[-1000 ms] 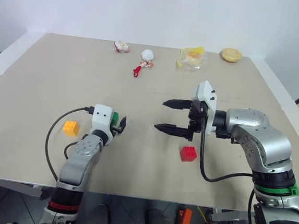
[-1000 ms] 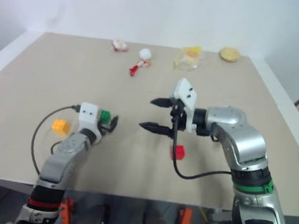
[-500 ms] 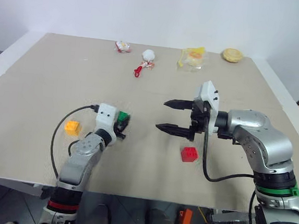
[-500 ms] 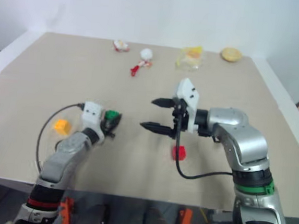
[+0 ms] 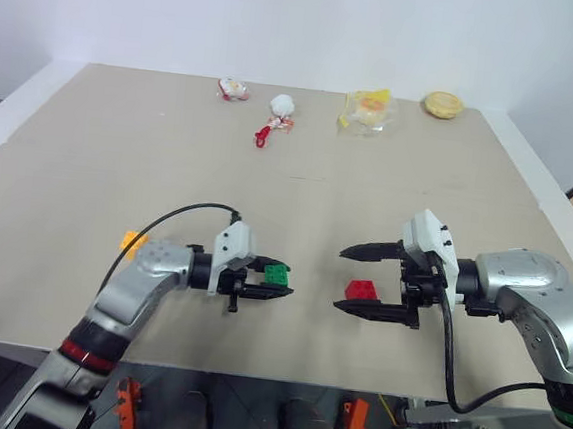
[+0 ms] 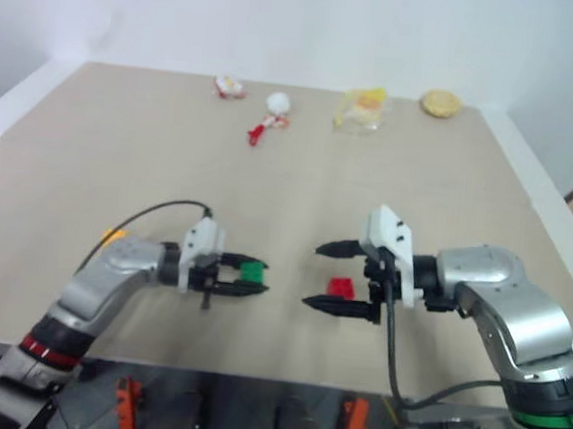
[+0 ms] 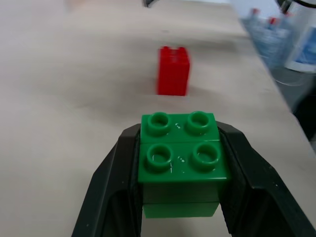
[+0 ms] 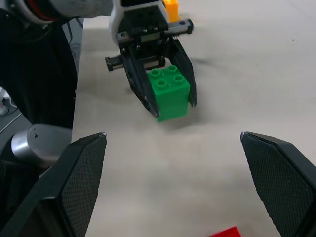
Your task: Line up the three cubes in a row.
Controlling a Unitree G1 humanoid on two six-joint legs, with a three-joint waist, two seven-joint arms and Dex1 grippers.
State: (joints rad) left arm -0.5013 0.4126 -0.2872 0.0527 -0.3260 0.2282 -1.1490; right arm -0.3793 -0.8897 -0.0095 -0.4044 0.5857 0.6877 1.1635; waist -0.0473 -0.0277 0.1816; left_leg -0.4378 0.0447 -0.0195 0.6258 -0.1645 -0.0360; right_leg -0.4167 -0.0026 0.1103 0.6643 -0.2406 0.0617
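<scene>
My left gripper point(image 5: 279, 282) is shut on the green cube point(image 5: 277, 273) and holds it just above the table, pointing right toward the red cube point(image 5: 362, 290). The left wrist view has the green cube point(image 7: 182, 158) pinched between both fingers, studs up, with the red cube point(image 7: 173, 70) standing on the table beyond. My right gripper point(image 5: 341, 278) is open and points left, its two fingers spread either side of the red cube. The orange-yellow cube point(image 5: 129, 242) sits at the left, partly hidden behind my left arm.
Along the table's far edge lie a small red-and-white wrapper point(image 5: 232, 89), a white ball with a red piece point(image 5: 281, 105), a crinkled yellow packet point(image 5: 366, 109) and a round yellow snack point(image 5: 443, 105). The front edge point(image 5: 283, 373) runs close below both grippers.
My left gripper shut on the green cube and swung it right, turning to face the red cube. My right gripper, still open, drew back toward the front edge and sank lower.
</scene>
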